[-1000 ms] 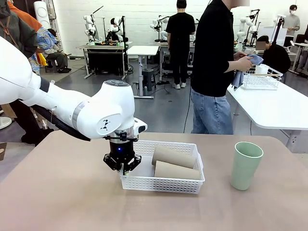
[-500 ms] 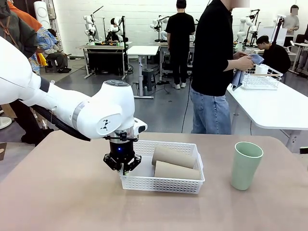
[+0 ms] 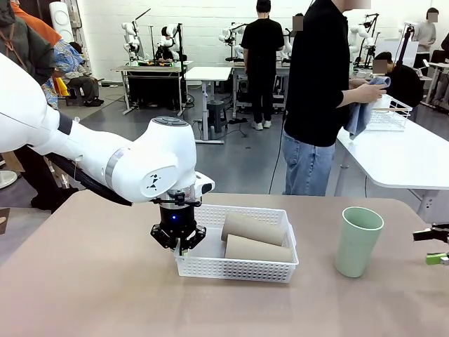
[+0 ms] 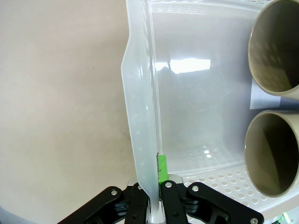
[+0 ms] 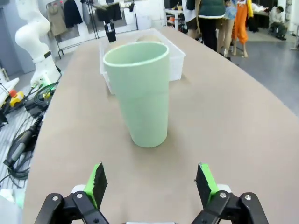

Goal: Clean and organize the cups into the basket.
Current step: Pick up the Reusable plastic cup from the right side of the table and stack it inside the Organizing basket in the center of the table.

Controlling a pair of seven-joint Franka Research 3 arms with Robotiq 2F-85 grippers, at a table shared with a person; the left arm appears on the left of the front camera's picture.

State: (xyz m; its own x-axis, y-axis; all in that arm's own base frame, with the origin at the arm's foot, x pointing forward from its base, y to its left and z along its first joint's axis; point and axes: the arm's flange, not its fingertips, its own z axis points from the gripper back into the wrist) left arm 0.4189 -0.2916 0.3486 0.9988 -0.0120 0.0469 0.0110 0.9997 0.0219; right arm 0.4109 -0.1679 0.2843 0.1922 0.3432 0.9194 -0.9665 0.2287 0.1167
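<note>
Two tan cups point(image 3: 252, 228) point(image 3: 258, 249) lie side by side in the right half of the white basket point(image 3: 235, 268). My left gripper point(image 3: 179, 240) is shut on the basket's left end wall. From the left wrist, that gripper point(image 4: 155, 179) pinches the thin wall point(image 4: 140, 116), and both cup mouths point(image 4: 275, 46) point(image 4: 271, 158) face it. The mint green cup point(image 3: 358, 241) stands upright on the table to the right of the basket. My right gripper point(image 3: 436, 246) shows at the right edge, open. Its wrist view has the green cup point(image 5: 140, 93) just ahead of the open gripper point(image 5: 152, 184).
A person in black stands beyond the far table edge holding a blue cloth point(image 3: 359, 112), beside a white table with a wire basket point(image 3: 389, 112). The brown table point(image 3: 105, 295) has bare room at left and front. Cables point(image 5: 28, 135) lie on the floor past the table's edge.
My right gripper has come into the front view at the right edge. The person at the back has shifted with the cloth. The left arm and basket have not moved.
</note>
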